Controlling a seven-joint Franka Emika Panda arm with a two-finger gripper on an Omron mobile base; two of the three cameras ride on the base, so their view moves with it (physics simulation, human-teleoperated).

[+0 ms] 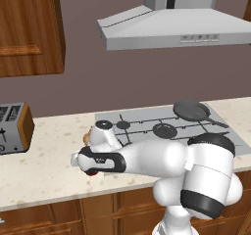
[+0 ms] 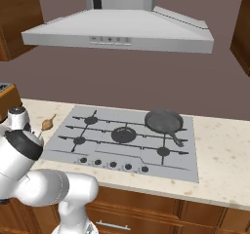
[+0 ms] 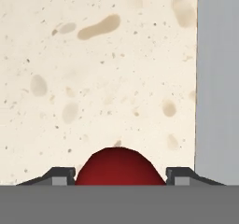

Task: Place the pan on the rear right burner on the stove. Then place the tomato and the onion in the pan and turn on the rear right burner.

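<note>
Hand (image 3: 120,177) grips tomato (image 3: 119,167) over speckled beige counter (image 3: 102,78).

Toaster (image 1: 14,127), range hood (image 2: 117,30), speckled counter (image 1: 44,165)

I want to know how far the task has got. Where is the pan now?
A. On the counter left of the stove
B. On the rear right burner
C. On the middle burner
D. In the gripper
B: the pan sits over the rear right burner of the stove, handle pointing forward.

Glossy white rounded arm (image 1: 162,158) segments with black joint bands.
</note>
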